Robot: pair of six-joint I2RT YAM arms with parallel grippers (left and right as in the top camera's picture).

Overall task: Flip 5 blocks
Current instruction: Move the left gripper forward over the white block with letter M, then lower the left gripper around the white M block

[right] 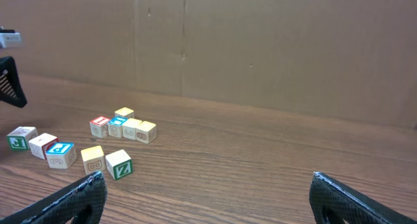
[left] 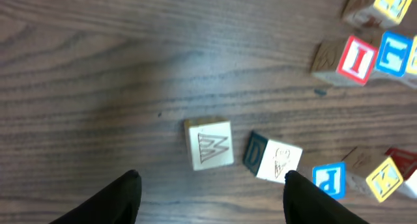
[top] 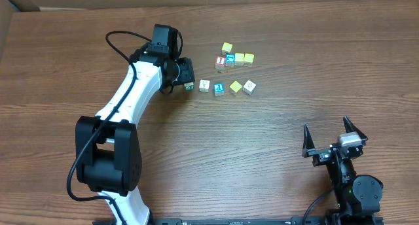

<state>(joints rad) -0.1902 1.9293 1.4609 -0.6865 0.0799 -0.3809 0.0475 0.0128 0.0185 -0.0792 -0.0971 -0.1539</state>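
Note:
Small wooden blocks lie in two groups at the table's far middle. The near row holds a white W block (left: 210, 144) (top: 189, 86), a white picture block (left: 280, 160) (top: 205, 86), a blue P block (left: 329, 178) (top: 218, 89), a yellow block (top: 236, 87) and a white Z block (top: 249, 87) (right: 118, 164). My left gripper (left: 212, 188) (top: 186, 78) hangs open just over the W block, with nothing between its fingers. My right gripper (right: 205, 198) (top: 326, 131) stands open and empty near the front right, far from the blocks.
The far cluster has a red I block (left: 356, 58) (top: 220, 61), a blue block (top: 230, 59) and three yellow blocks (top: 239, 58). A cardboard wall (right: 260, 42) stands behind the table. Bare wood (top: 275, 153) stretches between the blocks and my right gripper.

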